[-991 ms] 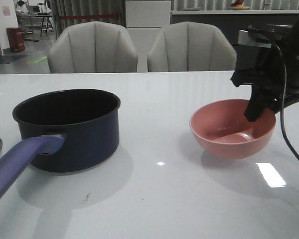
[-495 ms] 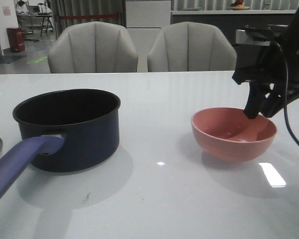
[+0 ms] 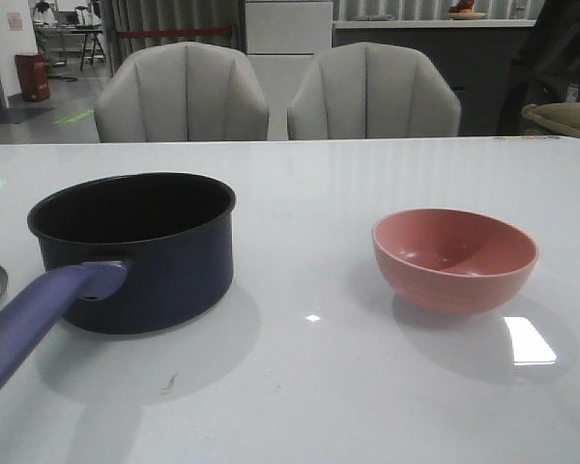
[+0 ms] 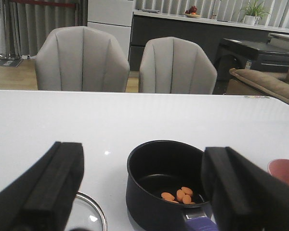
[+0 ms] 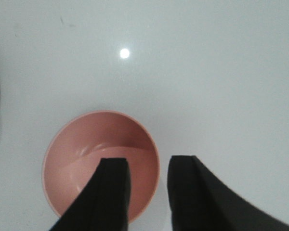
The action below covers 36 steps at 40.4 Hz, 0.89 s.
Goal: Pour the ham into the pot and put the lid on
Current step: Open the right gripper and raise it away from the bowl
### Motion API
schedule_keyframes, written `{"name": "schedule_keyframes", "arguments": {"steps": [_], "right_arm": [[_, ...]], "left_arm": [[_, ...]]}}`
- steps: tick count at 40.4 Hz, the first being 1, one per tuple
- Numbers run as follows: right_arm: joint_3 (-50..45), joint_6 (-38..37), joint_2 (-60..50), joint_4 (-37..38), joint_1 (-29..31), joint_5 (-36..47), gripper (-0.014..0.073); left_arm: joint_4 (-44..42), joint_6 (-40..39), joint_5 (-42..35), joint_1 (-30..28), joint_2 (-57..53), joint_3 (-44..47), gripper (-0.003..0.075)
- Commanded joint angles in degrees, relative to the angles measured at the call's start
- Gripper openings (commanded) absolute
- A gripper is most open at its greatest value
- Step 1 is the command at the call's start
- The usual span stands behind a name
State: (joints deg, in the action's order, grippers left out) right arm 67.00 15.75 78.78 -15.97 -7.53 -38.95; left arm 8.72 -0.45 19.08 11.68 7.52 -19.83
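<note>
Left wrist view shows the ham [image 4: 178, 195] inside the pot [image 4: 166, 185], my left gripper [image 4: 142, 192] spread wide because the lid [image 4: 89, 214] (just beside the pot) needs grasping.

The pot [image 3: 133, 253], dark navy with a black inside, is sitting upright at the frame's left, its purple-blue handle pointing to the lower left corner. Orange ham [image 4: 178, 194] slices are lying inside (several, clustered). The lid [image 4: 89, 214] is resting beside it, only its rim showing.
</note>
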Motion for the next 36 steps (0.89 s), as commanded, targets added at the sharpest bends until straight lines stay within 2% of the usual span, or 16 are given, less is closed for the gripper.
{"name": "schedule_keyframes", "arguments": {"steps": [1, 9, 17, 28, 36], "right_arm": [[-3.9, 0.5, -8.7, -2.1, -0.7, 9.9, 0.0329], [-18.2, 0.5, -22.8, -2.2, -4.2, 23.3, 0.0329], [-31.9, 0.5, -38.6, -2.9, -7.7, 32.0, 0.0329], [-48.7, 0.5, -62.6, -4.1, -8.1, 36.0, 0.0329], [-55.5, 0.5, -71.2, -4.1, -8.1, 35.8, 0.0329]], "left_arm": [[0.5, -0.1, -4.1, 0.3, 0.6, -1.5, 0.0549], [0.5, -0.1, -4.1, 0.3, 0.6, -1.5, 0.0549], [0.5, -0.1, -4.1, 0.3, 0.6, -1.5, 0.0549], [0.5, -0.1, -4.1, 0.3, 0.6, -1.5, 0.0549], [0.5, -0.1, -4.1, 0.3, 0.6, -1.5, 0.0549]]}}
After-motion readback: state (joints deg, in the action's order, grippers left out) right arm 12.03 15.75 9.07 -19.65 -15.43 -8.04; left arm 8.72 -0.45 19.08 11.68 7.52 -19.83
